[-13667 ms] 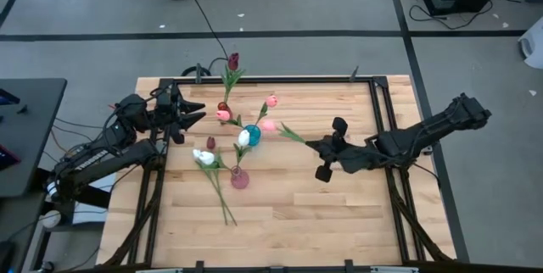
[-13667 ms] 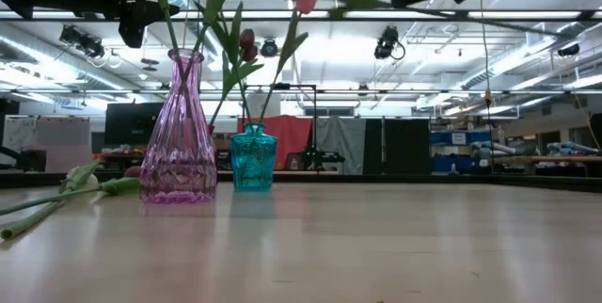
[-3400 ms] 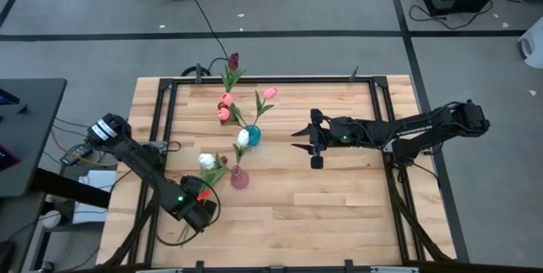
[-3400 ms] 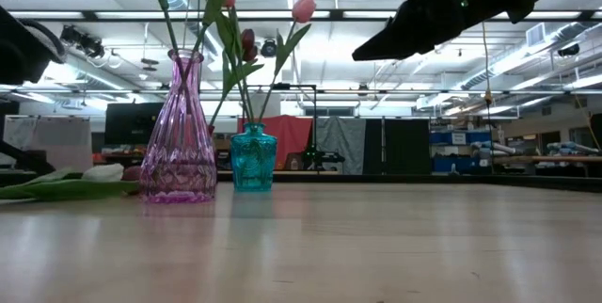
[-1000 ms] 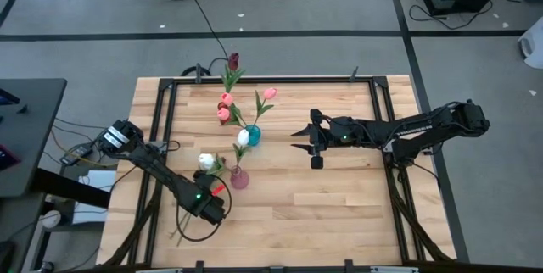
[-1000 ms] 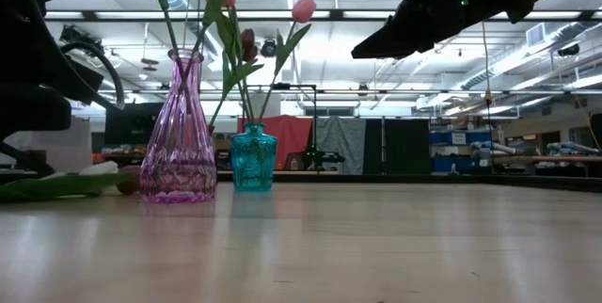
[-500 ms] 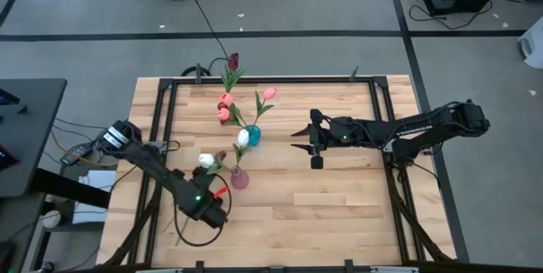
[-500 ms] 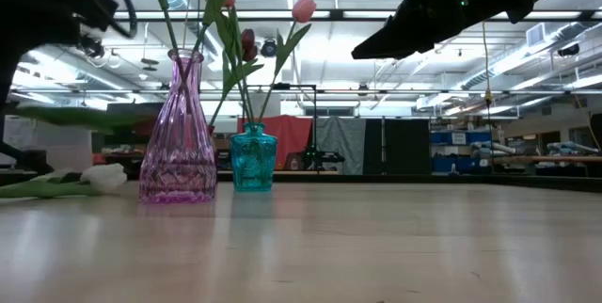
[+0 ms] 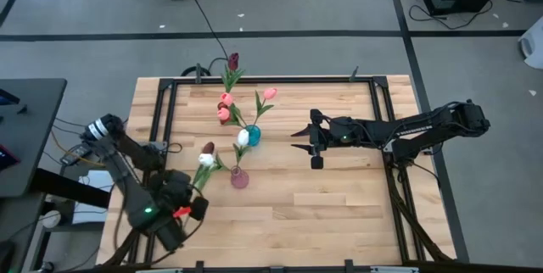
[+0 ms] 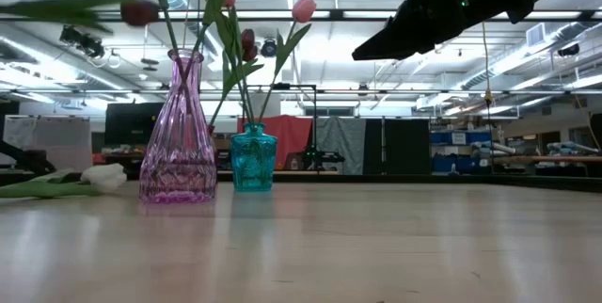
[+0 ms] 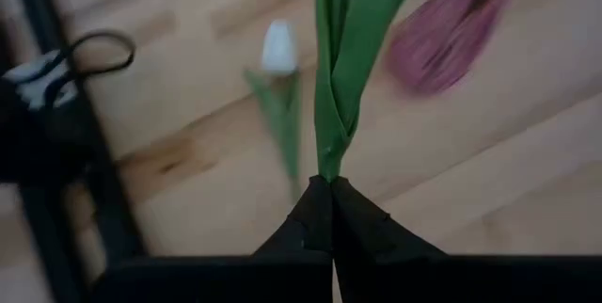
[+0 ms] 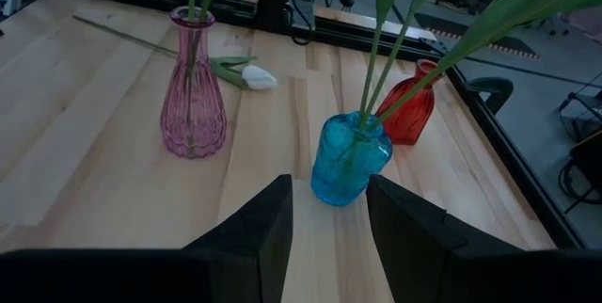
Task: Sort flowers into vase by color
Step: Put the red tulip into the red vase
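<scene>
My left gripper is raised above the table's near left part and is shut on a maroon tulip. The tulip's head shows high up in the low view. A white tulip lies on the table beside the pink vase. The teal vase holds several stems. A red vase stands behind the teal one. My right gripper hangs open and empty above the table, right of the teal vase. My left gripper pinches the maroon tulip's green stem, below its leaves, between its two shut fingertips. The stem runs on ahead of the fingers, along them, toward the table's far side. The tulip is lifted clear of the table and lies about level.
Pink tulip heads and a maroon one stand up near the table's far edge. A black frame runs along the table's left, far and right edges. Bare wood lies at the near right.
My left gripper has gone down and toward the table's near edge, closing on the maroon tulip. The tulip has come off the table beside the white one and now hangs high, about level. The white tulip has shifted and turned on the table.
</scene>
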Robot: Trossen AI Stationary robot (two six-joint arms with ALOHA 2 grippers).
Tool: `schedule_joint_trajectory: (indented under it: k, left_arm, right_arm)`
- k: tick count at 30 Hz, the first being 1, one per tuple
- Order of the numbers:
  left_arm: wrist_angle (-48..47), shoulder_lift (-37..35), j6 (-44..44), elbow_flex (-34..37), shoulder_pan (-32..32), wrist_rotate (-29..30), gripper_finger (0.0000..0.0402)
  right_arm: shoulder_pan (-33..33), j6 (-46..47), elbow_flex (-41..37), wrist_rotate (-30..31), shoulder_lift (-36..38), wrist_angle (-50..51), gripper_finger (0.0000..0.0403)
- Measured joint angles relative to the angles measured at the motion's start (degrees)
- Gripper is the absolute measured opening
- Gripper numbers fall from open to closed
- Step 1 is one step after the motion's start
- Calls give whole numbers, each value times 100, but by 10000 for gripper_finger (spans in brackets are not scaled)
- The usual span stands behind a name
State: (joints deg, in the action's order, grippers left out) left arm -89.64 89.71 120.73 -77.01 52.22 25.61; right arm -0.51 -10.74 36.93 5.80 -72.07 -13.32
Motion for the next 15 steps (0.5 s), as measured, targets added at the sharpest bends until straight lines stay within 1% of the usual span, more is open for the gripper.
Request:
schedule_joint_trajectory:
  k: [2, 6, 8, 10, 12, 15]
  left_arm:
    - [-67, -85, 253, 0, 182, 415, 0]
    - [-56, -268, 297, 181, 260, 1320, 0]
    - [-36, -366, 218, 307, 168, 1511, 0]
    - [-36, -497, 117, 495, 53, 1564, 0]
    - [-38, -695, 99, 698, -68, 1734, 0]
    - [-47, -1013, 43, 1008, -332, 1838, 0]
  right_arm:
    - [-1, 6, 0, -11, 0, -18, 150]
    - [-2, 8, 1, -175, 0, -168, 150]
    - [0, 8, 2, -269, 0, -191, 150]
    - [0, 28, 2, -301, 0, -203, 150]
    - [0, 28, 2, -302, 0, -203, 150]
    - [0, 28, 2, -300, 0, -205, 150]
